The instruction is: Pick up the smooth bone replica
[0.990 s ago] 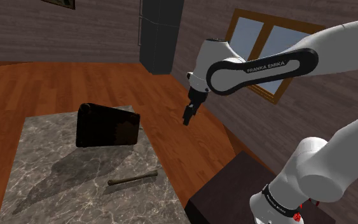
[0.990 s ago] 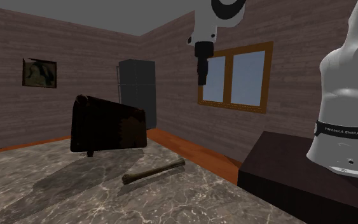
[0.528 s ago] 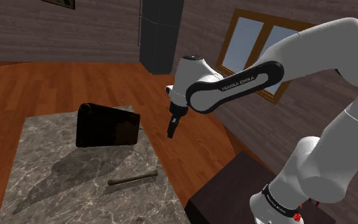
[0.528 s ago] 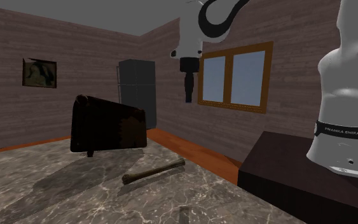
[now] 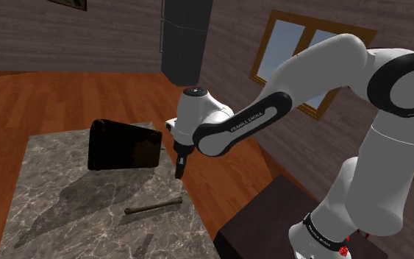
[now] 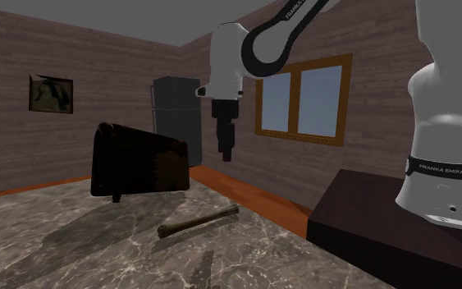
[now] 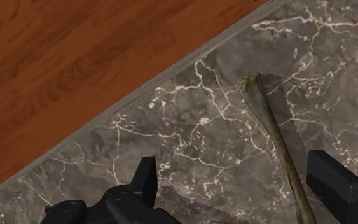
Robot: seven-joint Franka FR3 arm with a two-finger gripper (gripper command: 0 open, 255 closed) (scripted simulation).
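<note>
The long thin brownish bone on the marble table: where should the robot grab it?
Probably the slim middle of the long thin brownish bone, coming straight down from above. It lies flat on the dark marble table with both long sides free, so the open black gripper can close across its narrow width. Its ends look wider.

Table top (image 5: pixel 51 193): dark grey marble look w/ white veins, polished, faint sheen.
Bone (image 7: pixel 279 137): olive-brown, smooth, matt, no shine at all.
Floor (image 5: pixel 51 96): red-brown wood boards, grain showing, satin finish.
Black box (image 5: pixel 124 147): near-black, smooth, slight gloss; material can't tell.
Arm (image 5: pixel 323 66): white shell, smooth, glossy; joints dark.
Gripper (image 5: pixel 181 174): all black, matt.
Walls (image 5: pixel 51 37): grey-brown planks, matt, rough-ish.
Window frame (image 5: pixel 271 33): orange-brown wood, smooth.
Stand (image 5: pixel 264 213): v. dark, flat, matt.
</note>
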